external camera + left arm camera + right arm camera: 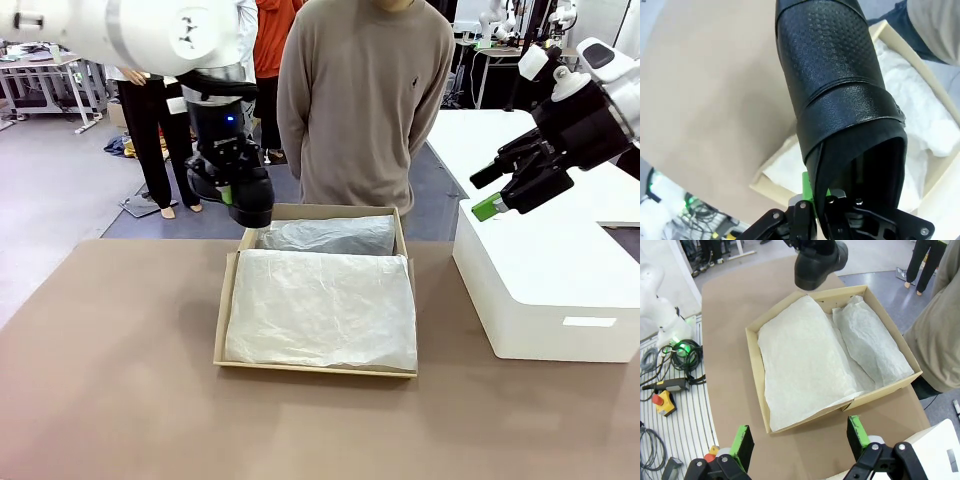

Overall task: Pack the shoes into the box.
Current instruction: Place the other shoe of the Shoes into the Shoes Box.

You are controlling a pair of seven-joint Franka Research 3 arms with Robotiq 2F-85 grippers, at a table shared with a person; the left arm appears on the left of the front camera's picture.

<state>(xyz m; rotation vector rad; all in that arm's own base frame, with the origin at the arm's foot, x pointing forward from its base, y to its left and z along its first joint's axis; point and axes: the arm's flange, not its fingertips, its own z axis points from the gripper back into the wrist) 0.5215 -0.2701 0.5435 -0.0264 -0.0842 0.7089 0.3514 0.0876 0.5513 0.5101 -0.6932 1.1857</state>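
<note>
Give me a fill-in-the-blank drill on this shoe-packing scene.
1. The left gripper is shut on a glossy black leather ___.
2. The right gripper has its jaws ___.
3. The held item hangs over the far ___ corner of the brown cardboard shoebox.
Missing: shoe; open; left.

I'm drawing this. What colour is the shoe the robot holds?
The shoe is black, with a dotted texture; clearest in the left wrist view.

Black shoe (840,75) with fine dotted embossing, centre frame; tan cardboard box (228,300) lined with white tissue paper (320,305); beige-brown table (100,380); white box (540,290) at right; black right gripper (799,429), green pads (742,437)
</note>
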